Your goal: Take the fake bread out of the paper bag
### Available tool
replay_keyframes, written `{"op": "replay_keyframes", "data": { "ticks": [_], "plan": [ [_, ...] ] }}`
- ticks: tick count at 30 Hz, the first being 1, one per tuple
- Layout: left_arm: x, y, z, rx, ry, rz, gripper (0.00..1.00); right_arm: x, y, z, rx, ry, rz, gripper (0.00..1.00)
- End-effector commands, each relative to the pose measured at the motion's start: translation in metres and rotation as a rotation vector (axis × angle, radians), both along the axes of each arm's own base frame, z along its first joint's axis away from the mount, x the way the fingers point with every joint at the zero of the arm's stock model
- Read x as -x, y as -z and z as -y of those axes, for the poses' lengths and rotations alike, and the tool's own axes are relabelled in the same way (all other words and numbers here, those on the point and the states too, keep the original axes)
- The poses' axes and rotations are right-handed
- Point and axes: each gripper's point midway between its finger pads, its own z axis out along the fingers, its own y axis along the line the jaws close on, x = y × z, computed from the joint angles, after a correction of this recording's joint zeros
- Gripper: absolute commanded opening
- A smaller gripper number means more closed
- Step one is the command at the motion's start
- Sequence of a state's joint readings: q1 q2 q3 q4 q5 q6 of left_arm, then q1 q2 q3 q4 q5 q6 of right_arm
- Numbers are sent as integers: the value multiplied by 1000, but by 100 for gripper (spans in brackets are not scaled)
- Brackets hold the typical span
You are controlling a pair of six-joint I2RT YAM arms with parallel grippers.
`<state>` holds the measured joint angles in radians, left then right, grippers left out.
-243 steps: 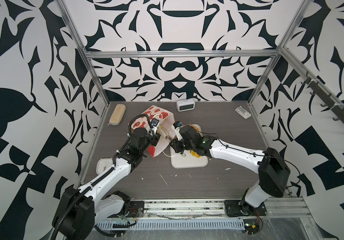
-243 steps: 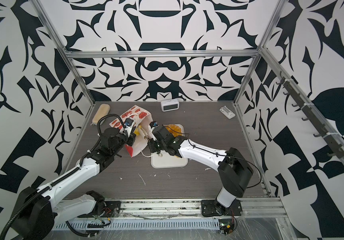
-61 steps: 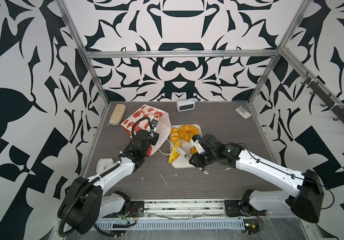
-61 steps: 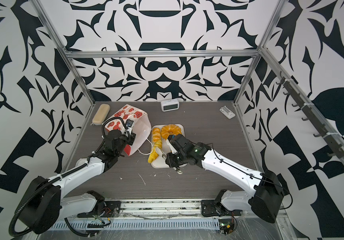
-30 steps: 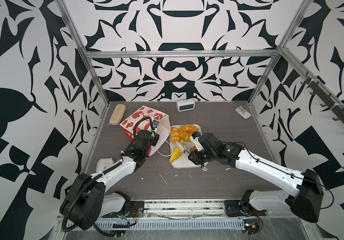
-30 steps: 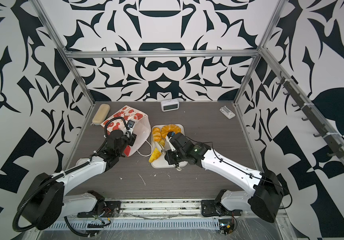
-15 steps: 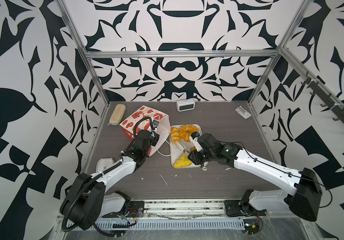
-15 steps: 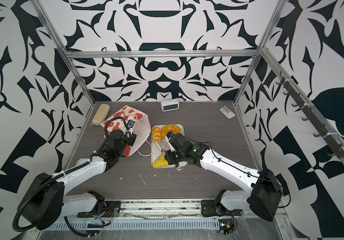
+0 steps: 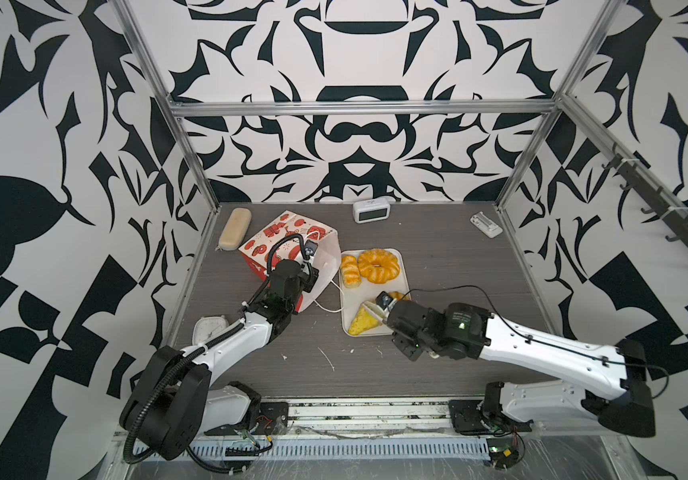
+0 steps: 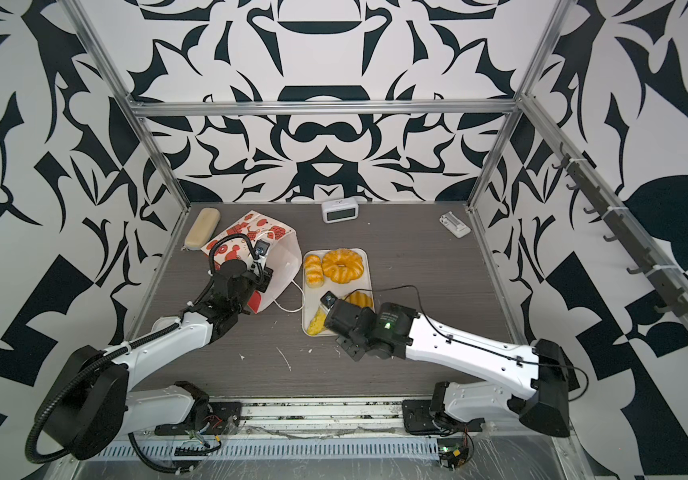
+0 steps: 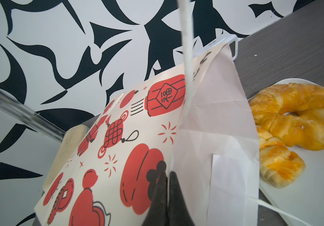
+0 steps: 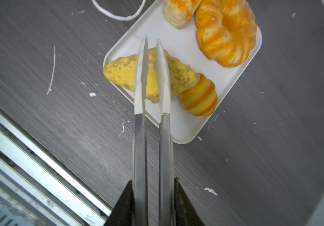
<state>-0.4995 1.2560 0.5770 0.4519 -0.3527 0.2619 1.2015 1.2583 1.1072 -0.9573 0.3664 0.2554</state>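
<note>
Left of centre in both top views, paper bag (image 9: 288, 237) rests on bench (image 9: 450, 266), its edge pinched in the closed left end effector (image 11: 167, 174); centre, fake bread (image 9: 377, 266) lies on white tray (image 9: 355, 301); right end effector (image 12: 151, 39), slightly parted, poised over yellow piece (image 12: 122, 72), gripping tongs with nothing between their tips.

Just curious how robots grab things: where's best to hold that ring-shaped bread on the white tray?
Probably straight down from above, since the ring loaf lies flat. Pinch its band on the side away from the ridged roll, one jaw in the hole and one outside; that side looks free.
</note>
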Motion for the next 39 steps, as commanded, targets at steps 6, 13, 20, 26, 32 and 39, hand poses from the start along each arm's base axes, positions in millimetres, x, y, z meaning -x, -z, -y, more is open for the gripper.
{"op": "replay_keyframes", "data": {
  "ticks": [6, 13, 20, 26, 32, 39],
  "plan": [
    [1, -19, -3, 31, -15, 56, 4, -21, -19, 14, 438, -145, 339, 38],
    [4, -25, -6, 40, -19, 75, 4, -16, -20, 8, 495, -251, 387, 47],
    [6, -26, -7, 46, -19, 81, 4, -6, -27, 9, 546, -342, 441, 49],
    [7, -29, -8, 51, -19, 90, 4, 2, -17, 15, 644, -412, 419, 49],
    [8, -29, -8, 53, -19, 90, 4, 5, -6, 16, 686, -447, 398, 49],
    [7, -27, -7, 53, -19, 89, 4, 4, 6, 17, 758, -482, 392, 49]
  ]
}}
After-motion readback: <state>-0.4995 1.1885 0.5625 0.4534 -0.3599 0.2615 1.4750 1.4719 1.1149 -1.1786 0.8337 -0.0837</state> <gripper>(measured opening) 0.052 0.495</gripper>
